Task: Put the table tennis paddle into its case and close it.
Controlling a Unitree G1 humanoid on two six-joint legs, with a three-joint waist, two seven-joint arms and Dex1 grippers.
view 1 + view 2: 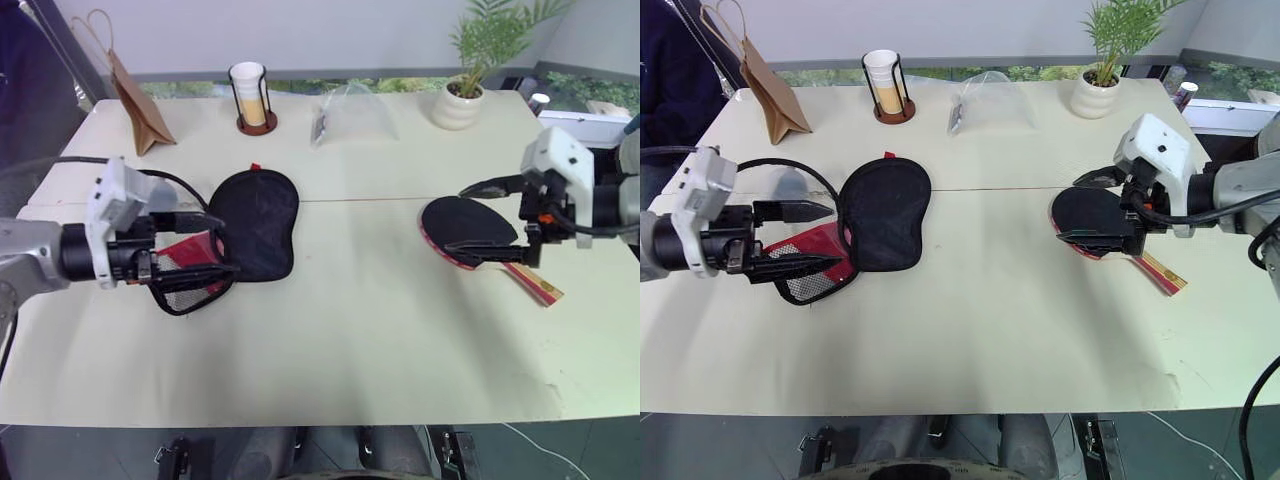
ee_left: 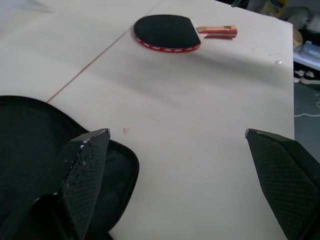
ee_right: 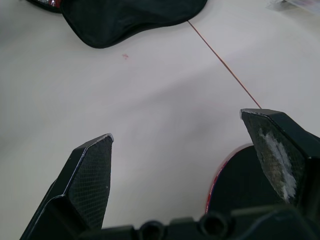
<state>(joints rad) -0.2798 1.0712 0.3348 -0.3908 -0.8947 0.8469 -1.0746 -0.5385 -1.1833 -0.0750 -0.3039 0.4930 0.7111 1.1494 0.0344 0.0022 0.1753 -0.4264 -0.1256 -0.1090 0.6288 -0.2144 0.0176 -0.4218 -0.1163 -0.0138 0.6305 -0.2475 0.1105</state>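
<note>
**Both grippers spread wide and empty over case and paddle**

Head view: nearest is the bare front of the table point(image 1: 330, 360). The left gripper point(image 1: 205, 245) hovers above the case point(image 1: 255, 222), at its red-and-mesh end; the black flap lies just past the fingertips. The right gripper point(image 1: 468, 218) hangs over the table tennis paddle point(image 1: 470, 232), whose handle runs back under the wrist.

Left wrist view: fingers point(image 2: 82, 175) fully parted, grasping nothing; the case sits beneath one finger, the paddle well ahead.

Right wrist view: fingers point(image 3: 90, 175) released wide; the paddle's edge lies under one finger, the case far ahead.
</note>
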